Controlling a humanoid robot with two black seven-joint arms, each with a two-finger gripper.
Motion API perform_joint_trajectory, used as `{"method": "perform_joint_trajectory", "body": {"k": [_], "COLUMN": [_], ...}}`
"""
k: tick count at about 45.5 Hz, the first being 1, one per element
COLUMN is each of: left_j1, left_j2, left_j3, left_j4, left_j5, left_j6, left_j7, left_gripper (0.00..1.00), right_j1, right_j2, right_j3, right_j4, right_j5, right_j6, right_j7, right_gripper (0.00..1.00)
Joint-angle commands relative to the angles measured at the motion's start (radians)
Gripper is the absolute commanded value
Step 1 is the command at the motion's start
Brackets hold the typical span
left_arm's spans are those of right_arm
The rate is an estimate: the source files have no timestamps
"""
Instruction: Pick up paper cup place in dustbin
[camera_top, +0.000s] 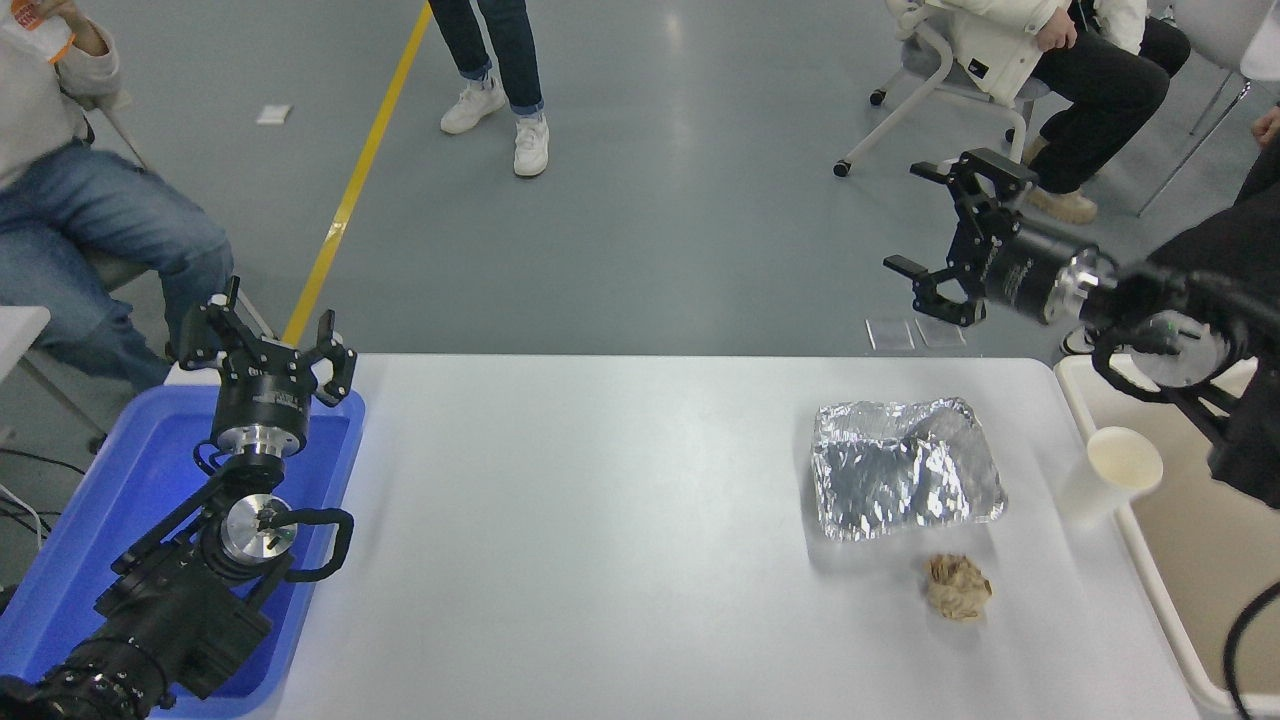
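Where the desk's left edge meets the blue plastic tray (70, 530), the left hand (268, 345) sits parked above it, fingers spread, holding nothing. Crinkled silver foil tray (905, 468): right half of white desk (600, 540). Crumpled brown paper ball (958, 586): just nearer the front edge. Small white tapered paper cup (1108, 476): upright at the right edge, rim up, touching or just beside the large cream rectangular plastic dustbin (1190, 540). Right hand (950, 235): raised beyond the far edge, fingers released, empty; cup lies nearer the front and to its right. Right arm rising; drawing away from cup.
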Motion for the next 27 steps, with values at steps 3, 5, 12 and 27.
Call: {"method": "perform_joint_trajectory", "body": {"k": [3,5,12,27], "left_j1": [0.002,0.0,0.002,0.002], "left_j2": [0.0,0.0,0.0,0.0], "left_j3": [0.0,0.0,-0.002,-0.002], "left_j4": [0.0,-0.001,0.0,0.0], "left_j5": [0.001,0.001,0.001,0.001], "left_j6": [0.0,0.0,0.0,0.0], "left_j7": [0.0,0.0,0.0,0.0], "left_gripper": [0.99,0.99,0.99,0.99], "right_j1": [0.446,0.515,0.742,1.082], "right_j2": [-0.107,-0.107,-0.093,-0.077], "right_j3": [-0.593,-0.656,-0.872,-1.122], "right_j4": [0.206,0.249,0.404,0.702], "right_j5": [-0.155,-0.184,-0.288,-0.338], "right_j6": [0.045,0.06,0.141,0.29], "right_j7": [0.0,0.0,-0.002,0.001], "right_gripper": [1.0,1.0,1.0,1.0]}}
